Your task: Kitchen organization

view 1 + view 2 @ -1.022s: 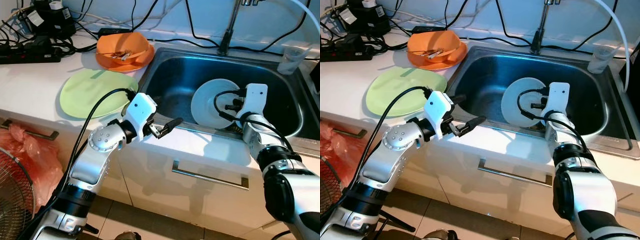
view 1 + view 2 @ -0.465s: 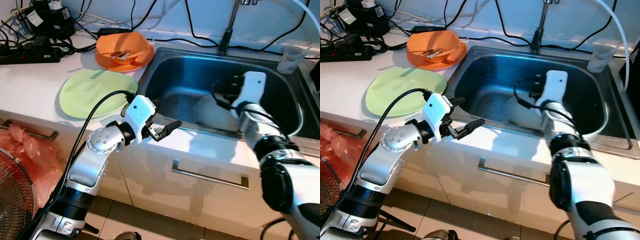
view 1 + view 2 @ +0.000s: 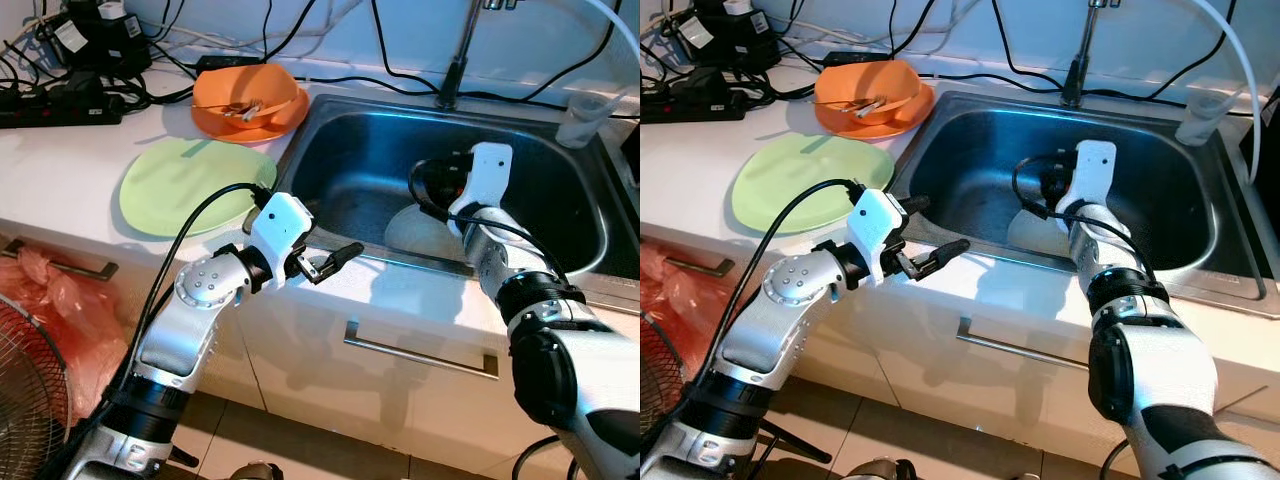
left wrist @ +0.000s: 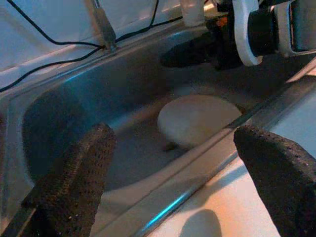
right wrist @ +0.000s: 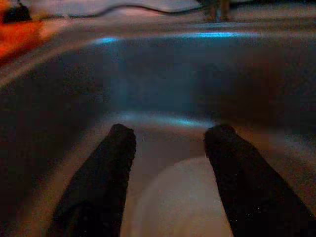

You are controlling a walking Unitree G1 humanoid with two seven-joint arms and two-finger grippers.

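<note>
- Stainless steel is seen across the middle of the scene: a deep sink basin [image 3: 350, 170] set into a white countertop [image 3: 70, 170], with a round white plate [image 4: 197, 118] lying flat on the basin floor toward its front wall.
- The right gripper [image 5: 168, 163] is held inside the basin above the white plate, its two black fingers [image 5: 98, 182] spread apart with nothing between them; in the right wrist view the plate's pale disc is seen just below and between the fingertips, and whether it is touched cannot be told.
- The left gripper [image 3: 335, 257] is poised over the sink's front rim, well apart from the plate, its fingers parted and empty; the basin and plate are framed between them in the left wrist view.
- A flat pale-green round plate [image 3: 190, 185] is laid on the countertop to the left of the sink.
- An orange bowl [image 3: 248, 100] is placed behind the green plate, just beside the sink's back-left corner, with what appear to be utensils inside.
- A clear plastic cup [image 3: 585, 118] is stood at the sink's back-right corner.
- A metal tap [image 3: 455, 60] is mounted behind the basin, and black cables [image 3: 60, 80] are strewn along the back of the counter.
</note>
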